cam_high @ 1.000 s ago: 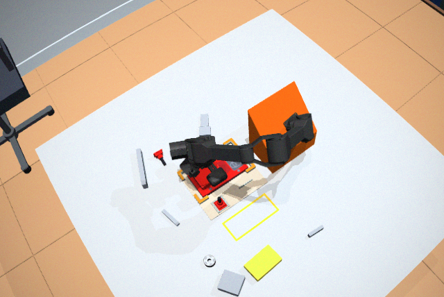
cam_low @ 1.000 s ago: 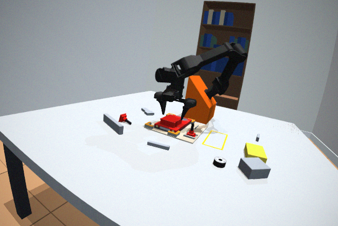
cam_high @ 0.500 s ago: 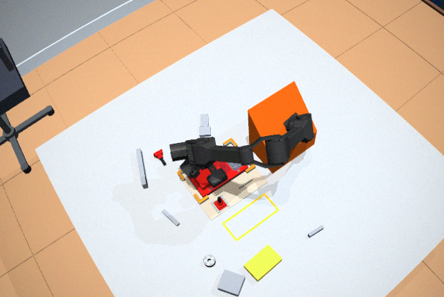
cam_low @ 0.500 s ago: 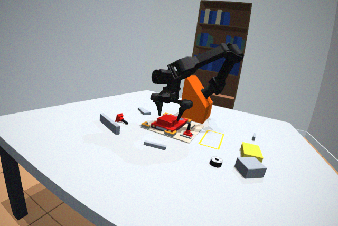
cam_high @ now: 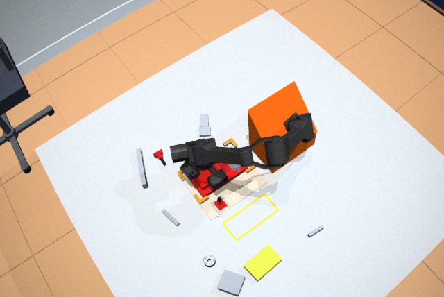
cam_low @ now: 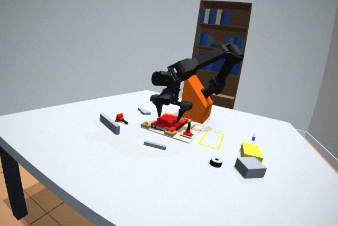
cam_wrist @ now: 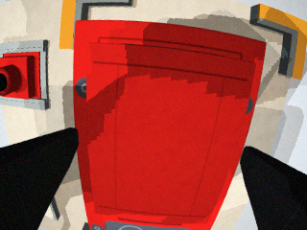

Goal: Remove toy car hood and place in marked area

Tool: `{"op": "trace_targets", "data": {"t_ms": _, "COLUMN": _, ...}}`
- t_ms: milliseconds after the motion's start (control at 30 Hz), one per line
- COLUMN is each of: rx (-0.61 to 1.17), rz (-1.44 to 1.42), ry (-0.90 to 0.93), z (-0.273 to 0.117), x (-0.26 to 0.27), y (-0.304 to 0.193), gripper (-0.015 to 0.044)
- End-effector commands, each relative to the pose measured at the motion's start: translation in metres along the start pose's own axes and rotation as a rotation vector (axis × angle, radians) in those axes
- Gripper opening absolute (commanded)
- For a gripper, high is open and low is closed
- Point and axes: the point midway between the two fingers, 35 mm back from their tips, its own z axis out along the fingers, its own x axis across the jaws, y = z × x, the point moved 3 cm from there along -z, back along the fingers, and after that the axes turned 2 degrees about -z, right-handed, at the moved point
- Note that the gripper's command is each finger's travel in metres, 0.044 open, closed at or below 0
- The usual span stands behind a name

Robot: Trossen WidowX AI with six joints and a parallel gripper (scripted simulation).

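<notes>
The red toy car [cam_high: 234, 173] [cam_low: 185, 120] [cam_wrist: 82, 35] sits between orange corner brackets on a beige board [cam_high: 233, 202] [cam_low: 178, 138]. Its hood [cam_high: 201, 182] [cam_low: 166, 120] [cam_wrist: 158, 163], a raised red panel, is on the car. My gripper [cam_high: 204, 175] [cam_low: 169, 119] [cam_wrist: 161, 147] is open and empty, pointing down, with one finger at each side of the hood. Whether a fingertip touches the car I cannot tell. The marked area is a yellow outline [cam_high: 257, 225] [cam_low: 208, 146] on the table beside the board, with nothing inside it.
A red piece with a black peg [cam_high: 220, 203] [cam_low: 187, 132] [cam_wrist: 19, 77] stands on the board near one finger. An orange block [cam_high: 276, 107] [cam_low: 195, 100] stands behind. A yellow block [cam_high: 262, 262] [cam_low: 251, 151] and a wheel [cam_high: 209, 260] [cam_low: 215, 161] lie beyond the outline.
</notes>
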Motion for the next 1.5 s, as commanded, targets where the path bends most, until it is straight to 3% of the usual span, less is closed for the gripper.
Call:
{"op": "trace_targets", "data": {"t_ms": 0, "rx": -0.002, "rz": 0.003, "ry": 0.002, "z": 0.002, "x": 0.000, "y": 0.000, "gripper": 0.0440}}
{"op": "trace_targets", "data": {"t_ms": 200, "rx": -0.002, "rz": 0.003, "ry": 0.003, "z": 0.005, "x": 0.000, "y": 0.000, "gripper": 0.0440}}
{"op": "trace_targets", "data": {"t_ms": 333, "rx": 0.000, "rz": 0.000, "ry": 0.000, "z": 0.003, "x": 0.000, "y": 0.000, "gripper": 0.0335}}
{"op": "trace_targets", "data": {"t_ms": 633, "rx": 0.000, "rz": 0.000, "ry": 0.000, "z": 0.003, "x": 0.000, "y": 0.000, "gripper": 0.0275}}
{"op": "trace_targets", "data": {"t_ms": 1000, "rx": 0.000, "rz": 0.000, "ry": 0.000, "z": -0.002, "x": 0.000, "y": 0.000, "gripper": 0.0000}}
{"op": "trace_targets", "data": {"t_ms": 1467, "rx": 0.000, "rz": 0.000, "ry": -0.001, "z": -0.011, "x": 0.000, "y": 0.000, "gripper": 0.0000}}
